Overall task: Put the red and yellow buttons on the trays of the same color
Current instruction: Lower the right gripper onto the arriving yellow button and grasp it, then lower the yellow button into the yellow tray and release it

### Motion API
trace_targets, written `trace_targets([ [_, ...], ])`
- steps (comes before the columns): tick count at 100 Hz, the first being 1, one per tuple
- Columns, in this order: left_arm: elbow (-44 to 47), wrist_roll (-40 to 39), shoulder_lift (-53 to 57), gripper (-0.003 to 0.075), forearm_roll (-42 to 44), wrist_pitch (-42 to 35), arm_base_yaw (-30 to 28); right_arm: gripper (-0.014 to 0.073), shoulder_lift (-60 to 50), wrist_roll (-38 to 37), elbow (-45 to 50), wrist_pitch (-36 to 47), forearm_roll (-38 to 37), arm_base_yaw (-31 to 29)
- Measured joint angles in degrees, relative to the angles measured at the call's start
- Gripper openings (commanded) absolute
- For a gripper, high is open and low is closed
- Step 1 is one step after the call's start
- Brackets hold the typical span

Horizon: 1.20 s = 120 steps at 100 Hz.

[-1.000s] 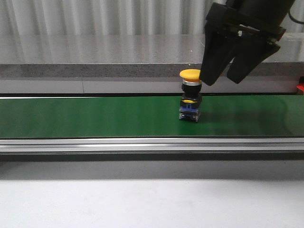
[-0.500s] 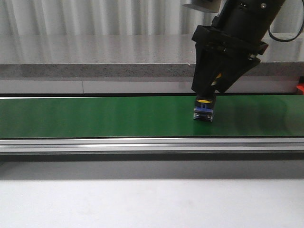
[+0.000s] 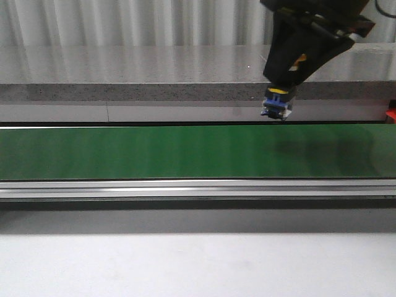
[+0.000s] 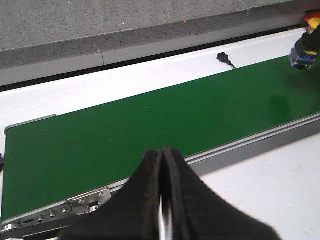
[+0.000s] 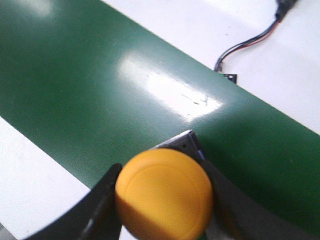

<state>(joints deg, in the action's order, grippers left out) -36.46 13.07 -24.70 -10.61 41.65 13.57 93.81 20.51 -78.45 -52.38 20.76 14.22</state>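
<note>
My right gripper is shut on the yellow button and holds it in the air above the right part of the green conveyor belt. In the front view only the button's blue and black base shows below the fingers. The button's base also shows at the far edge of the left wrist view. My left gripper is shut and empty over the belt's near rail. No red button and no tray can be made out.
A grey stone ledge runs behind the belt. An aluminium rail edges the belt's front, with white table before it. A small sensor with a cable sits on the white strip beside the belt. A red spot shows at the far right.
My right gripper closed round the yellow button on the belt, then lifted it up and slightly right, clear of the belt.
</note>
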Motion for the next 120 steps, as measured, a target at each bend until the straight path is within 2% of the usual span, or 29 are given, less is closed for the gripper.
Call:
trace_targets([
  [29,0.0,0.0,0.0,-0.0021,0.0,0.0,0.0,0.0162,-9.1,-5.5,7.6,0.3,0.1,-8.4],
  [61,0.0,0.0,0.0,-0.0021,0.0,0.0,0.0,0.0162,-16.7,-8.3,15.1,1.0,-0.7,-24.2],
  [92,0.0,0.0,0.0,-0.0021,0.0,0.0,0.0,0.0162,-17.3,-13.7,19.3,4.3,-1.6,-40.4],
  [106,0.0,0.0,0.0,-0.0021,0.0,0.0,0.0,0.0162,-17.3,-14.0,20.9,7.7,-1.6,-45.4],
  [120,0.0,0.0,0.0,-0.0021,0.0,0.0,0.0,0.0162,-17.3,-15.0,23.6,11.1,-1.6,-47.9],
])
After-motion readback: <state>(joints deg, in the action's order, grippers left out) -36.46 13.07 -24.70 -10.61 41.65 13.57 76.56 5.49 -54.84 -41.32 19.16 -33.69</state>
